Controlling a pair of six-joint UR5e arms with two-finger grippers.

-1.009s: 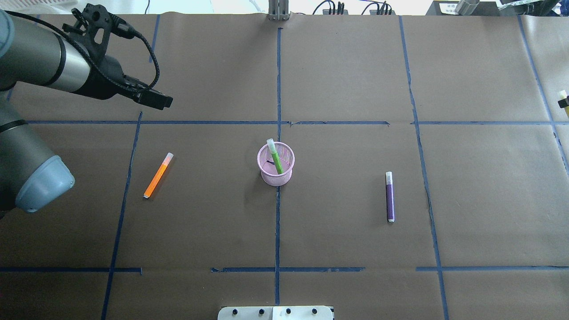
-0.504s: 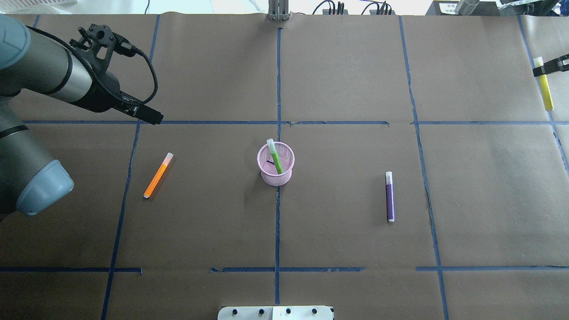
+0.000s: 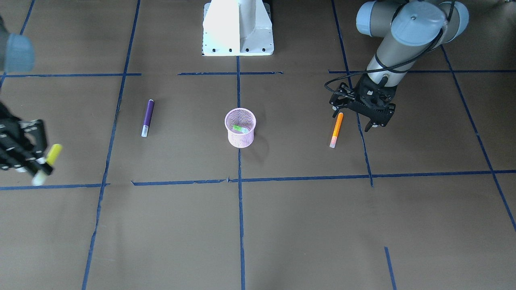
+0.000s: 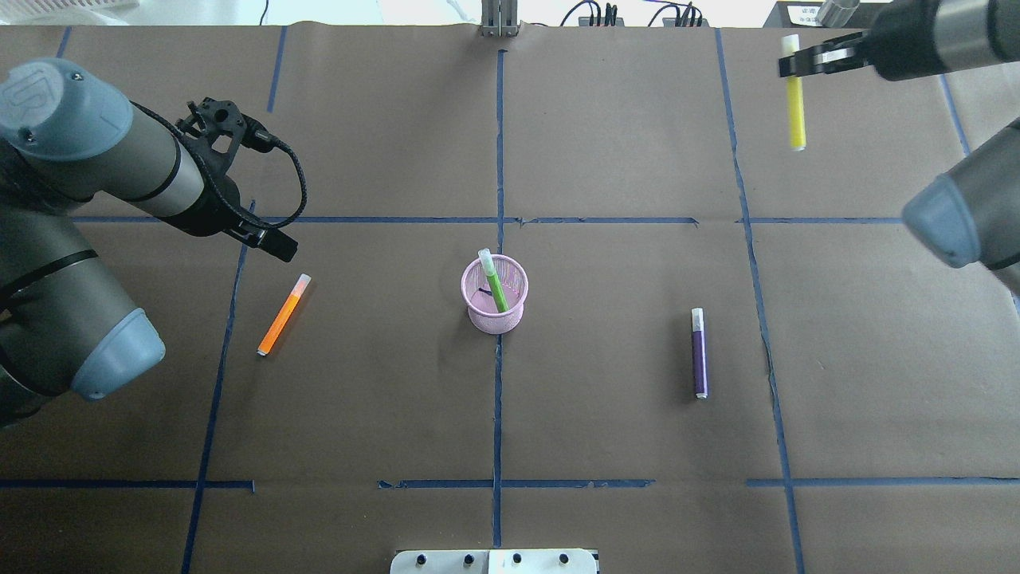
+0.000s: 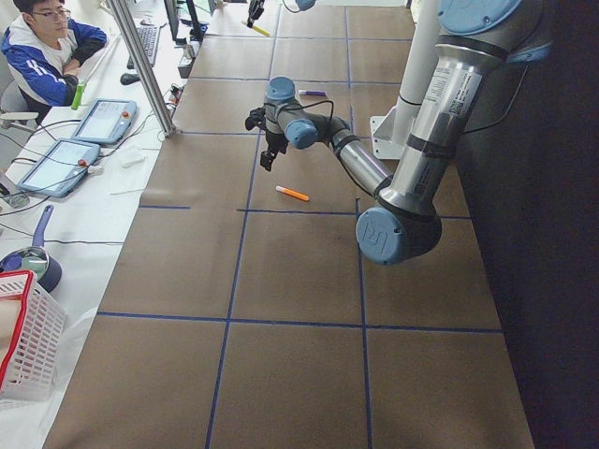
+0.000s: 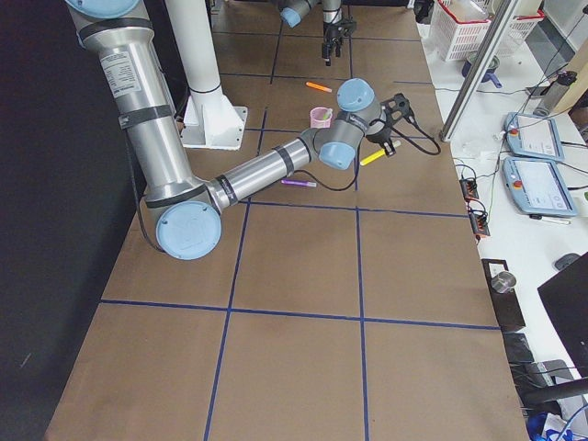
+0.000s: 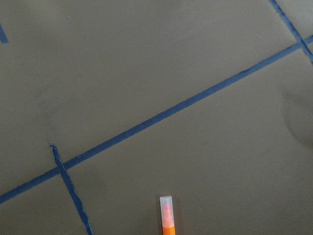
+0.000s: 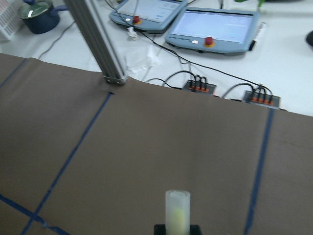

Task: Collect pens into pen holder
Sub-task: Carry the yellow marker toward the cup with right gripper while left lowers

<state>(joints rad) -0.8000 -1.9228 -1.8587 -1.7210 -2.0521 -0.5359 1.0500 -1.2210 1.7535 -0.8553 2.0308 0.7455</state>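
— Where to look for the pink wire-mesh pen holder (image 4: 498,319)?
— At the middle of the table (image 4: 606,143), upright, right on a blue tape line (image 4: 499,159).
— Anything inside?
— Only the green pen (image 4: 494,285), leaning, pale cap end poking over the rim.
— And outside?
— Flat on the table, well apart from the holder: an orange pen (image 4: 283,316) on the robot's left, a purple pen (image 4: 699,355) on its right.
— Near the orange pen?
— The left jaws, spread apart and empty, hovering just beyond its cap end, not touching.
— And the right jaws?
— Far back on the right, clamped on a yellow pen (image 4: 794,104) near its cap, up above the table.
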